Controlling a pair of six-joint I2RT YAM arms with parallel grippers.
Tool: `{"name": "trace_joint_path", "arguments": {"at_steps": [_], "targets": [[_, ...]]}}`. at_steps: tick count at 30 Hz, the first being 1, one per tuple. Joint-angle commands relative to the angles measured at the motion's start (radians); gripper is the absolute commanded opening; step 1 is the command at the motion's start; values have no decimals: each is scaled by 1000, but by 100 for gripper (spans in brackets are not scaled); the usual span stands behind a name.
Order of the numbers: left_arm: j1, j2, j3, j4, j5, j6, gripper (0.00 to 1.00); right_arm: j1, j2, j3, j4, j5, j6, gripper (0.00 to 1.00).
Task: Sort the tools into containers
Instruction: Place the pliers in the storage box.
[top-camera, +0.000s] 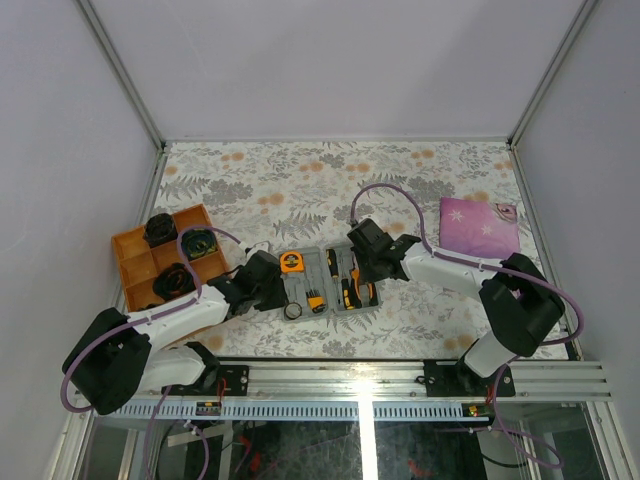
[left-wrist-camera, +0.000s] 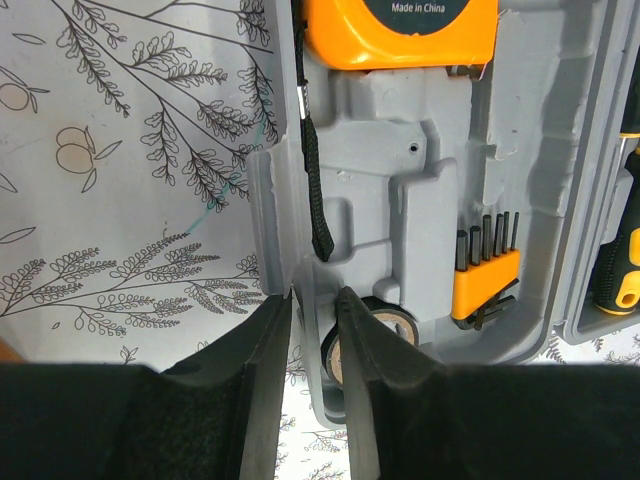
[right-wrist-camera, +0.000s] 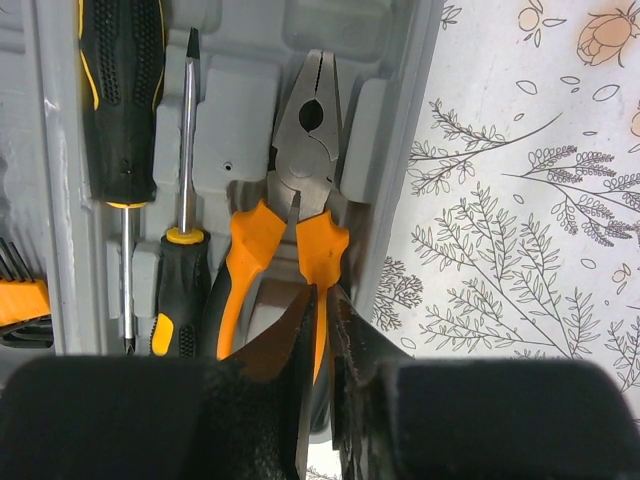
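— What sits at the right gripper (right-wrist-camera: 322, 296)?
— The pliers (right-wrist-camera: 305, 150): a dull steel nose and smooth orange grips, lying in a moulded recess of the grey plastic tool case (right-wrist-camera: 225, 110). Their right grip runs straight down into the slit between the matte black fingers, which stand narrow and do not grip it. Left of the fingers lies a screwdriver (right-wrist-camera: 118, 100) with a ribbed black-and-yellow handle.
— And that arm?
— Seen from above, it is bent at the elbow, with the forearm reaching left and the wrist dipped over the case's right half.
— The left gripper (left-wrist-camera: 313, 296)?
— Narrow too. The case's rounded outer rim rises into the gap, but I cannot tell whether the pads press it. Just right of the fingers sits the small round tape ring (left-wrist-camera: 385, 325). Ahead of them are the glossy orange tape measure (left-wrist-camera: 400, 30) with its black woven strap, and the bit set (left-wrist-camera: 487, 265), dark rods in an orange holder. To the left is the flowered table cover (left-wrist-camera: 130, 200).
— Its pose?
— It lies low along the table, with the forearm pointing right at the case's left half.
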Motion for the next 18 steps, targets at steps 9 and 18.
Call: {"name": "trace_joint_path", "arguments": {"at_steps": [9, 18], "targets": [[6, 10, 1, 35, 5, 16, 25, -1, -55, 11, -26, -3, -12, 21], [5, 9, 0, 36, 9, 15, 24, 0, 1, 11, -22, -58, -21, 22]]}}
